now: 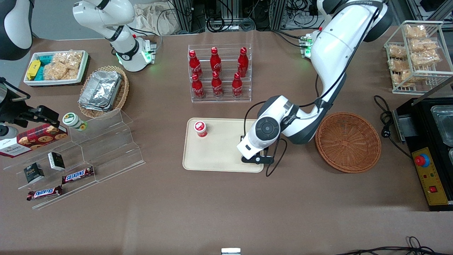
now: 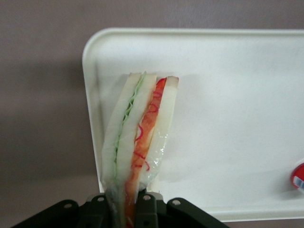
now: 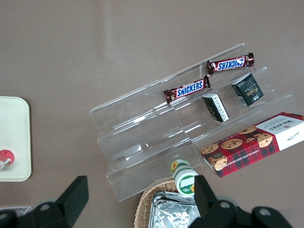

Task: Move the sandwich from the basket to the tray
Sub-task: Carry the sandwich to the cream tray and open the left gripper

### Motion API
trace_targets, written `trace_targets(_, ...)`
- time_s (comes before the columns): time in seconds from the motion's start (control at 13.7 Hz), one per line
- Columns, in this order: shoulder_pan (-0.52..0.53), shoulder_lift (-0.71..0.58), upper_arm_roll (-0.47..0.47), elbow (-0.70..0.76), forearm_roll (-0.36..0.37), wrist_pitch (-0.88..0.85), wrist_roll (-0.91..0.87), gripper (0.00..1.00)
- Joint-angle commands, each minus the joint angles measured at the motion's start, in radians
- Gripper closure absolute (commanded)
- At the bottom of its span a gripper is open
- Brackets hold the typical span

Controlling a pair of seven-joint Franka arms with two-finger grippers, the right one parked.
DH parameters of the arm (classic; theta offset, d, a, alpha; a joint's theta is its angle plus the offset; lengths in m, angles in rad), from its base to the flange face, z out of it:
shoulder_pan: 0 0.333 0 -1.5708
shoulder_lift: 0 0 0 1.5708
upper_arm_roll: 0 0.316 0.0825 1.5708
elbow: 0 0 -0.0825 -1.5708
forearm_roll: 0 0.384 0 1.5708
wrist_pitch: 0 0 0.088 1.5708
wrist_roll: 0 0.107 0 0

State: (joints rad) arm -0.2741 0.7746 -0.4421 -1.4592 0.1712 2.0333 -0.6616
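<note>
From the front, you have the left arm bent low over the tray [image 1: 219,156], its hand [image 1: 257,159] above the tray corner nearest the basket [image 1: 348,141]. The basket looks empty, so I judge the carry done and the set-down in hand. A small red-capped cup [image 1: 200,128] stands on the tray, well apart from the hand toward the parked arm's end. The wrist housing covers the sandwich completely here, so you cannot see its height above the tray.

In the left wrist view, the hand [image 2: 128,209] is closed on the sandwich [image 2: 140,142], pinching it at one end with the wedge hanging out from the fingers [image 2: 147,206], cut edge with its red and green filling facing the camera. The tray [image 2: 228,71] lies under it, and the sandwich sits close to one rim. Your next move calls for lowering until it rests on the tray, keeping inside that rim, then releasing. Whether it already touches the tray I cannot tell; the pinched end is cut off.

The right wrist view shows mostly the clear snack rack, with a tray corner [image 3: 14,142] and part of the cup [image 3: 4,159]; neither sandwich nor hand appears.
</note>
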Motion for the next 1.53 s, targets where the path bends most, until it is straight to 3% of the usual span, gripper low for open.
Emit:
trace_targets(0.0,-0.016,0.034,0.008,0.043,0.016,-0.010,-0.053,0.78)
trace_targets(0.07,-0.014,0.034,0.008,0.045,0.016,-0.010,-0.070,0.08)
trace_targets(0.15,-0.014,0.029,0.008,0.052,0.019,-0.008,-0.073,0.00)
trace_targets(0.44,-0.005,0.006,0.010,0.121,0.019,-0.024,-0.079,0.00)
trace_targets(1.02,0.052,-0.196,0.105,0.122,0.019,-0.151,-0.067,0.00)
trace_targets(1.24,0.110,-0.247,0.105,0.109,0.019,-0.177,-0.090,0.00)
trace_targets(1.46,0.185,-0.374,0.102,-0.014,0.010,-0.203,-0.096,0.00)
